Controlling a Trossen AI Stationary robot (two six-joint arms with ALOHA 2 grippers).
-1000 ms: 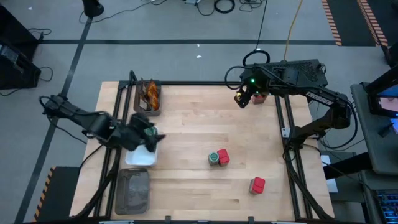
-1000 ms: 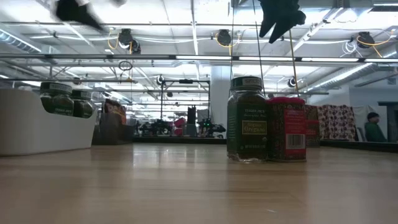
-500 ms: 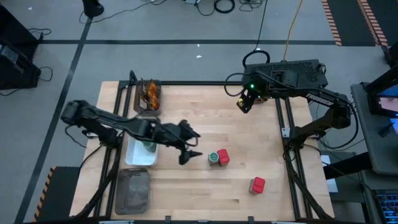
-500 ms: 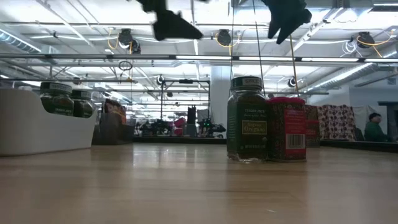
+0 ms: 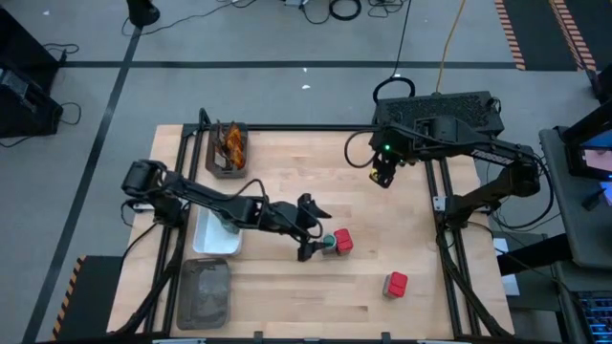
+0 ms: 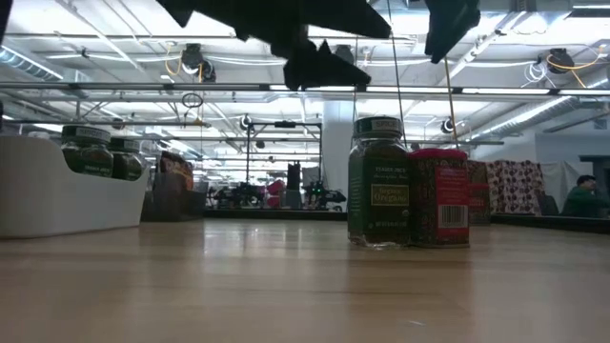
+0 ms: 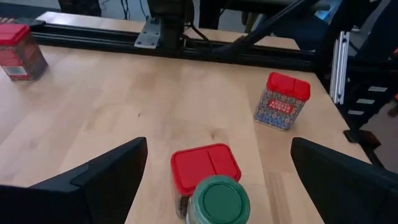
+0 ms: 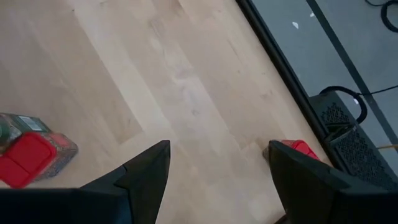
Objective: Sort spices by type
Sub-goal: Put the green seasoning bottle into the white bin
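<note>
Left claw [image 5: 313,230] spread wide, poised just left of green-lidded round glass jar [image 5: 328,243] touching red boxy packet [image 5: 343,240], centre of pale wooden counter [image 5: 287,172]. Second red packet [image 5: 395,284] lower right. Right claw [image 5: 384,176] parted, empty, upper right. Two jars in white tray [image 6: 57,195], left in low view. Brown-orange crinkly sachets [image 5: 230,143] in grey tray, upper left.
</note>
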